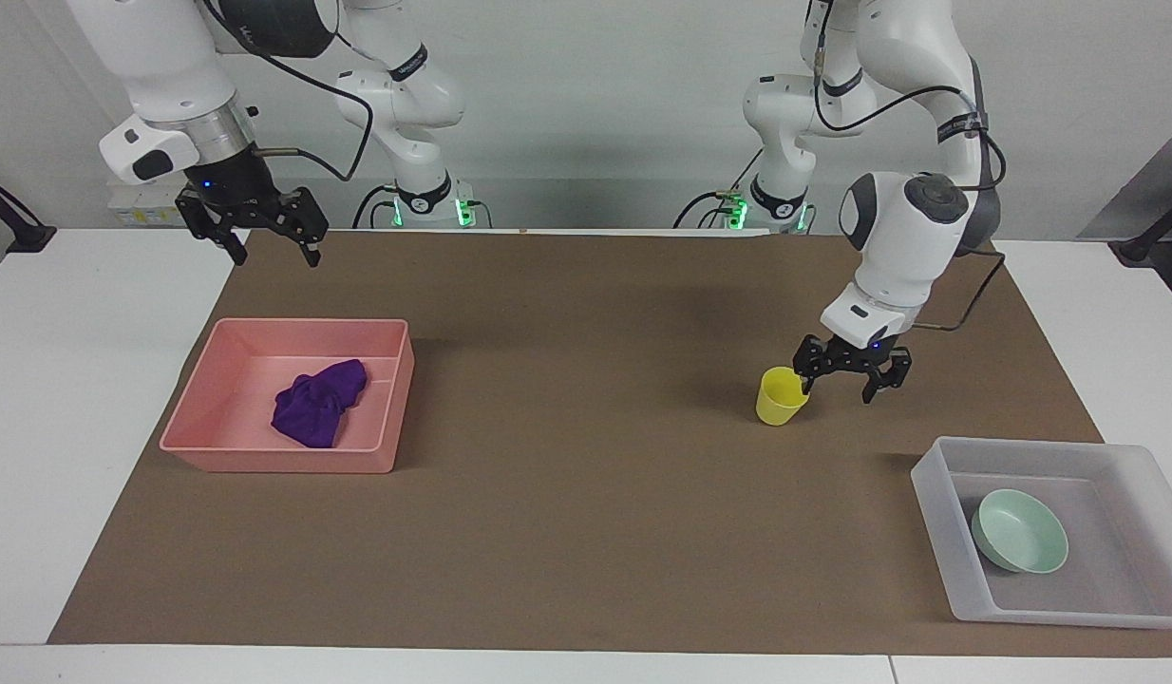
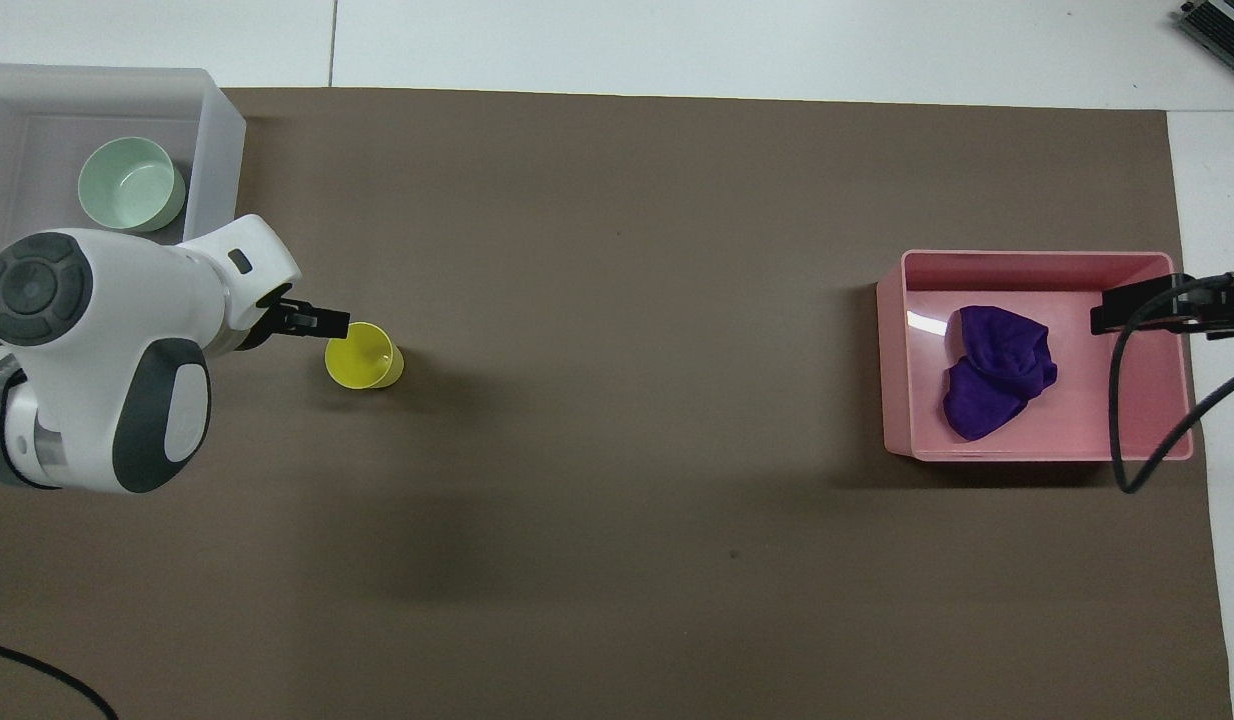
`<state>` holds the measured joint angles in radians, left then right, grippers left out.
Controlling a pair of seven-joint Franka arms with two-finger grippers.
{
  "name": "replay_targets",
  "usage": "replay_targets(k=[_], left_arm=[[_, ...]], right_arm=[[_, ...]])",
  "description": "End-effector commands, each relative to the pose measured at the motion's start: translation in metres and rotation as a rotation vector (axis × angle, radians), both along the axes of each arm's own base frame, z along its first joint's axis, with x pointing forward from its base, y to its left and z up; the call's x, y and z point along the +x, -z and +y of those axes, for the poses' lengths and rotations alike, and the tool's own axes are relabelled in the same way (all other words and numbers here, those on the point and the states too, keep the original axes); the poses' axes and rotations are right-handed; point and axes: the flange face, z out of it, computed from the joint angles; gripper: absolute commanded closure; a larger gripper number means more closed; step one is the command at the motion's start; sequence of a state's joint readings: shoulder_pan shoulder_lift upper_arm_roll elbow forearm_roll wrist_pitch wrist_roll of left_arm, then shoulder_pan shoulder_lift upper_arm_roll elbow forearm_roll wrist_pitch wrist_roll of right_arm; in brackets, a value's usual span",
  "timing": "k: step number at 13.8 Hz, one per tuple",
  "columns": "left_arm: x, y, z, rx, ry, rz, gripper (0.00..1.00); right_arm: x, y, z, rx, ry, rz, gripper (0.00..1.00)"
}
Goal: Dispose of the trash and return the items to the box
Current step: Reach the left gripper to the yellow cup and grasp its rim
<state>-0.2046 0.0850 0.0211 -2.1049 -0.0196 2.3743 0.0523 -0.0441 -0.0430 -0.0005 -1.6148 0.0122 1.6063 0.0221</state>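
The purple cloth wad (image 1: 318,410) lies in the pink tray (image 1: 249,353); it also shows in the overhead view (image 2: 997,372). My right gripper (image 1: 274,253) is open and empty, raised high over the tray's edge (image 2: 1137,306). The yellow cup (image 1: 782,397) stands upright on the brown mat (image 2: 362,355). My left gripper (image 1: 839,389) is open and low beside the cup, toward the left arm's end, with one fingertip (image 1: 806,384) at the cup's rim. The mint-green bowl (image 1: 1020,543) sits in the translucent box (image 1: 937,503), also seen from overhead (image 2: 130,184).
The brown mat (image 1: 567,475) covers most of the white table. The box (image 2: 215,150) is at the left arm's end and the pink tray (image 2: 1147,420) at the right arm's end. The right arm's cable (image 2: 1127,400) hangs over the tray.
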Motion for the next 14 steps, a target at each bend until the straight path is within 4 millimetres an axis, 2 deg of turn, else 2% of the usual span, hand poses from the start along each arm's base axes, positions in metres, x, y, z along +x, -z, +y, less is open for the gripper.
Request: replay_targets(k=[1,2,4,5,6,7,8,11,14], left_arm=[[-0.021,0.013,0.005,0.002,-0.011,-0.037,0.03],[-0.027,0.024,0.006,0.0,-0.011,-0.048,0.05],[-0.03,0.044,0.005,-0.004,-0.008,-0.072,0.1],[-0.029,0.054,0.001,-0.003,-0.007,-0.065,0.25],[-0.031,0.059,-0.009,-0.005,-0.006,-0.056,0.5],[-0.031,0.06,-0.01,-0.011,-0.037,-0.052,0.8],[-0.03,0.059,-0.011,-0.016,-0.066,-0.044,1.0],[-0.027,0.05,-0.01,-0.021,-0.074,-0.057,1.0],[-0.007,0.017,0.002,-0.025,-0.093,-0.083,1.0]], right_arm=[[-0.007,-0.004,0.014,-0.004,0.045,0.023,0.0],[-0.009,-0.004,0.015,-0.013,0.034,0.043,0.0],[-0.014,-0.024,0.006,-0.011,0.027,0.058,0.0],[-0.014,-0.026,0.004,-0.003,0.03,0.061,0.0],[-0.014,-0.024,0.004,0.003,0.033,0.061,0.0],[-0.014,-0.022,0.003,0.003,0.034,0.058,0.0],[-0.015,-0.017,0.002,0.002,0.029,0.058,0.0],[-0.018,-0.015,-0.003,-0.021,0.003,0.059,0.0],[-0.019,-0.016,-0.004,-0.071,-0.025,0.066,0.0]])
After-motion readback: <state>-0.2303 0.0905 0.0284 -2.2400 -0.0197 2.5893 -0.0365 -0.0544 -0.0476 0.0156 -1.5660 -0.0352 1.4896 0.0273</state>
